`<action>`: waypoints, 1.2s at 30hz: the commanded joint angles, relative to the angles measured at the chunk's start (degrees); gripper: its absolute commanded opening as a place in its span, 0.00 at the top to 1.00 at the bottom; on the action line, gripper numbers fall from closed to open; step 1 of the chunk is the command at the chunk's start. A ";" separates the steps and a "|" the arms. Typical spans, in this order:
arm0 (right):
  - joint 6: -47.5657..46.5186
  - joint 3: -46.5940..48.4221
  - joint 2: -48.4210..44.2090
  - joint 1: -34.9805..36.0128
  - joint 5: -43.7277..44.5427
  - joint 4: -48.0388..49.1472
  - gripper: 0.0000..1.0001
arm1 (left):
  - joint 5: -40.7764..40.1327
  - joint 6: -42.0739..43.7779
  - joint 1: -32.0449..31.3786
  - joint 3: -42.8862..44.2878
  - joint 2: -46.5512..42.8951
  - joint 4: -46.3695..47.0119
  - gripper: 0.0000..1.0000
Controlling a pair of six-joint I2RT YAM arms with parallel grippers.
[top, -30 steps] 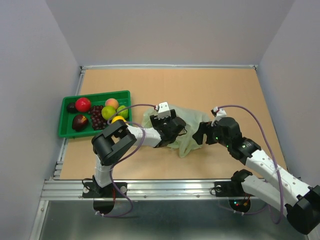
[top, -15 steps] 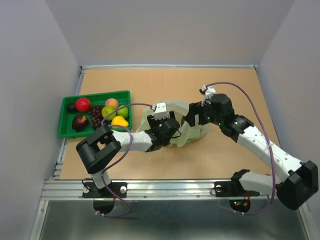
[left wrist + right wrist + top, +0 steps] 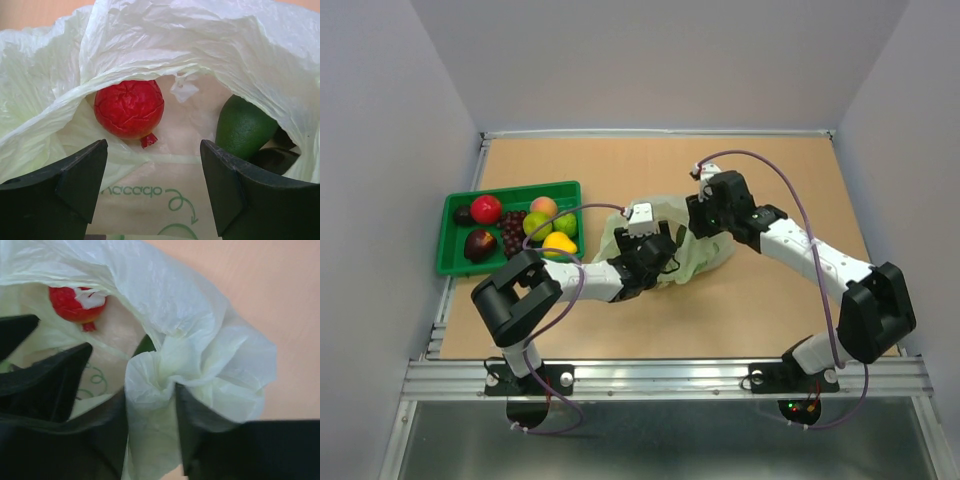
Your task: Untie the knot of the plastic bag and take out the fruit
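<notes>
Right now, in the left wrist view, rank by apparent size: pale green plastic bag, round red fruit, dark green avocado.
Largest: pale green plastic bag, filling the view.
Then round red fruit and dark green avocado: alike, bag hides part of the avocado, so unranked.

Tan tabletop (image 3: 570, 170), plain grey walls (image 3: 650, 60), metal rail (image 3: 660, 375) along near edge

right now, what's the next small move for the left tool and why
Probably ease the left tool forward and slightly left, then close on the small red fruit. Its jaws stand open inside the mouth of the plastic bag, with that fruit lying just ahead; the avocado sits farther right. The right tool looks pinched on a bunched fold, holding the mouth up.
</notes>
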 commanded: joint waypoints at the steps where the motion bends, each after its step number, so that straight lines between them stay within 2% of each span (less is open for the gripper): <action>1: 1.68 -0.05 -0.27 0.37 11.21 1.63 0.69 | -0.36 0.97 1.31 -1.12 -1.37 2.11 0.14; 2: 2.66 -0.66 -0.45 0.37 14.10 1.89 0.91 | -0.36 0.88 2.01 -1.03 -1.19 2.20 0.14; 3: 3.54 -1.19 -0.88 0.37 14.65 1.98 0.99 | -0.36 0.79 2.28 -1.12 -0.93 2.29 0.14; 10: 8.99 -5.14 -3.43 0.37 6.49 3.21 1.00 | -2.03 0.96 5.27 0.46 1.35 5.79 0.12; 19: 10.67 -7.61 -5.90 0.37 -4.23 3.21 1.00 | 1.74 3.86 8.08 7.05 9.96 8.08 0.11; 22: 11.10 -8.66 -5.11 0.37 -9.40 3.12 1.00 | 1.92 5.70 8.52 8.54 12.16 9.84 0.12; 27: 11.72 -9.72 -4.84 0.46 -12.76 3.29 1.00 | 2.01 6.68 9.93 11.01 15.33 10.99 0.17; 31: 11.81 -10.95 -6.33 0.64 -12.50 3.30 1.00 | 2.27 7.73 11.07 11.19 16.56 14.41 0.35; 34: 12.16 -11.83 -7.56 0.64 -11.10 3.21 1.00 | 2.36 8.87 11.42 10.66 16.13 15.47 0.72; 36: 12.42 -12.09 -8.18 0.55 -9.70 3.21 1.00 | 3.24 9.57 11.42 9.96 15.16 15.64 0.81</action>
